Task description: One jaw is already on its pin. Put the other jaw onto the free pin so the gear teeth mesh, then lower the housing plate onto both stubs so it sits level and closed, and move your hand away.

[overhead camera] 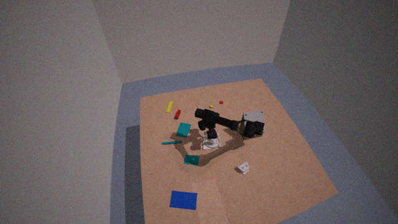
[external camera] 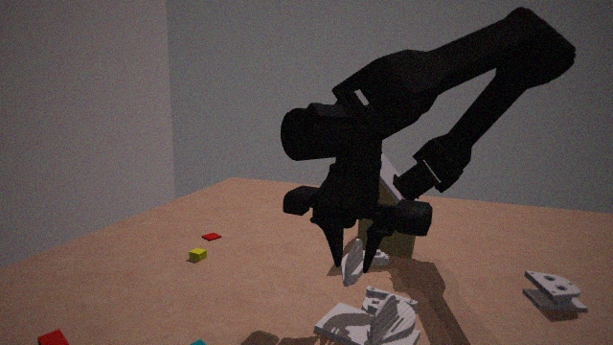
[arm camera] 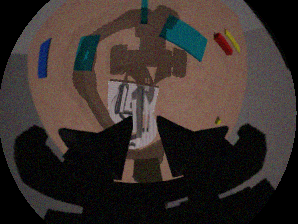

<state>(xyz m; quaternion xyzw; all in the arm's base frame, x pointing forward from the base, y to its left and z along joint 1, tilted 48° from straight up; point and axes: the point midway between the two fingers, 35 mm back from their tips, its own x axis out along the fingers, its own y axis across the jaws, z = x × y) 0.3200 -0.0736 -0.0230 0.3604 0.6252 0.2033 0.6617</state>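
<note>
Nearest in the exterior view, white base [overhead camera: 206, 147] [external camera: 335, 317], flat and squarish, fitted jaw [external camera: 384, 318] upright on it, ridged. Loose jaw [external camera: 352, 264], white, ridged, tilted, is clamped in the gripper [overhead camera: 212, 136] [external camera: 352, 268] [arm camera: 145, 118] above the base; wrist view doesn't separate it clearly. Housing plate [overhead camera: 244, 167] [external camera: 553, 288], two-tiered with round holes, lies apart. Farther, small yellow block [overhead camera: 211, 106] [external camera: 197, 255] [arm camera: 218, 121]. Top and wrist show flat blue rectangle [overhead camera: 183, 200] [arm camera: 44, 58]; exterior doesn't.
</note>
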